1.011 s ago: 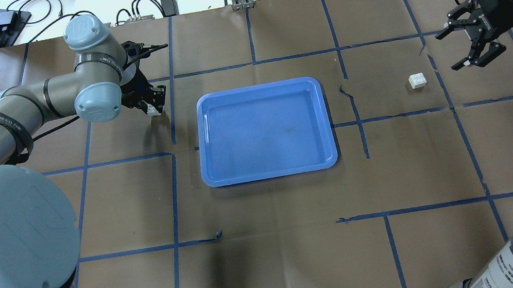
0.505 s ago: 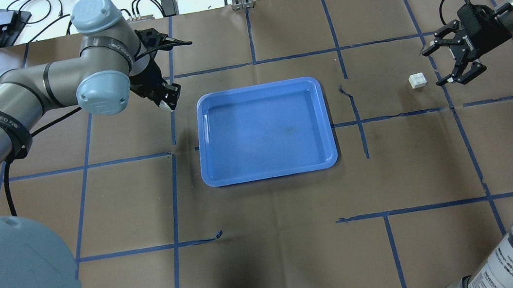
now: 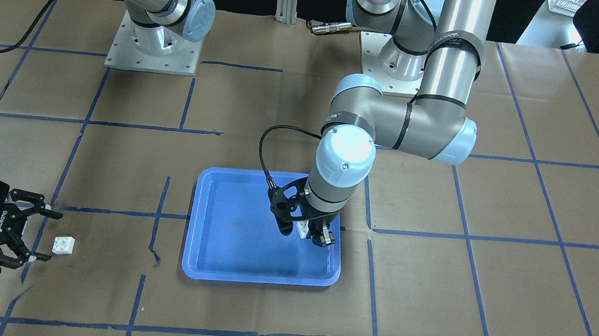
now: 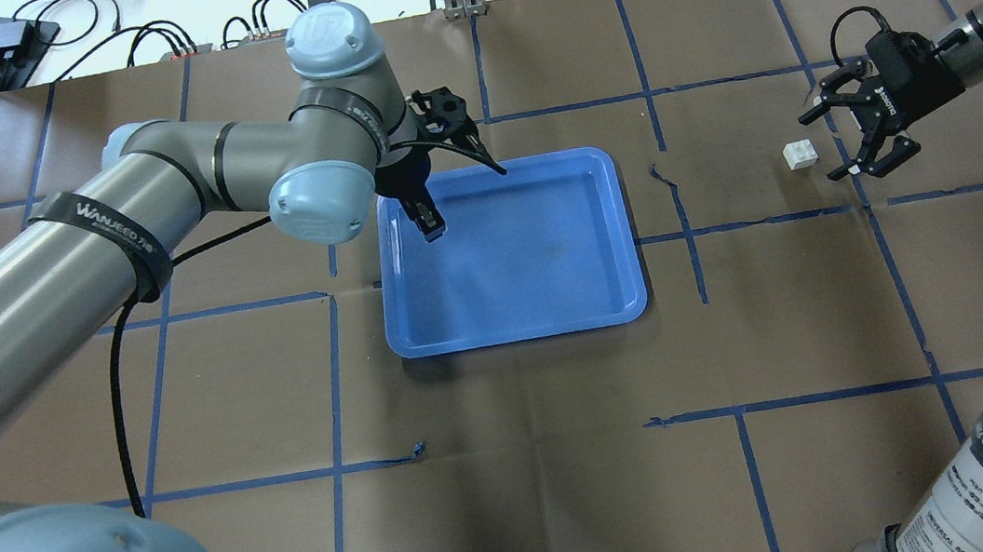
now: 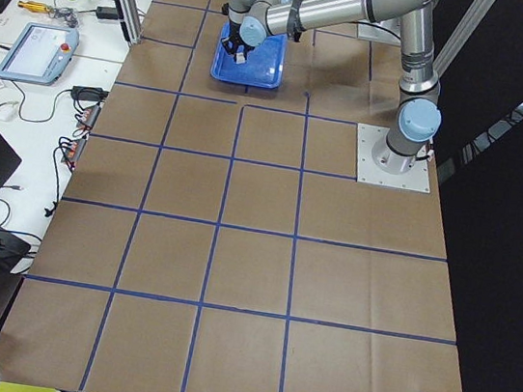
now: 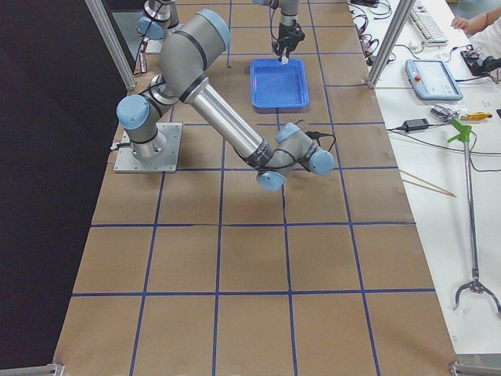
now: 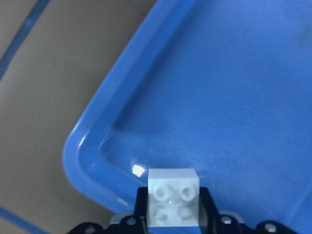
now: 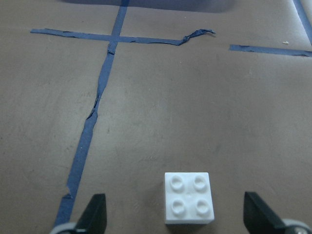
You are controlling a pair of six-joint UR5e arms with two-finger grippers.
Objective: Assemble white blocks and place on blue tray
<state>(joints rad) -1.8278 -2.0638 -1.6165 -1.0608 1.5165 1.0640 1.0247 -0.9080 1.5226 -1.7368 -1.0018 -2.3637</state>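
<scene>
A white block (image 7: pixel 173 197) is being clamped in the left gripper (image 3: pixel 311 235), the fingers (image 7: pixel 207 207) closed tight on its two sides and its four studs facing the wrist camera. Below and ahead of those fingers a rounded corner of the tray (image 7: pixel 83 161) is being shown, so the held block (image 3: pixel 302 227) is being carried over the tray's inside, just within the rim. This block is not touching the tray floor. In the overhead view the left gripper (image 4: pixel 429 223) is being pointed down at the tray (image 4: pixel 518 336) near its corner on the robot's left, on the far side.

Well apart from the tray, the right gripper (image 4: pixel 818 148) is being held wide open and empty, its fingers (image 8: pixel 95 217) spread far wider than a block. The loose block (image 8: pixel 188 197) is lying studs up on the paper-covered table (image 4: pixel 528 497), just ahead of those fingertips and in line with the gap between them, touching neither. From the front camera the same is being seen: the right gripper (image 3: pixel 52 237) is opened toward the loose block (image 3: pixel 63 245), the tray (image 3: pixel 260 277) lying well beyond it. A strip of blue tape (image 8: pixel 92 122) is running away ahead of one finger.
</scene>
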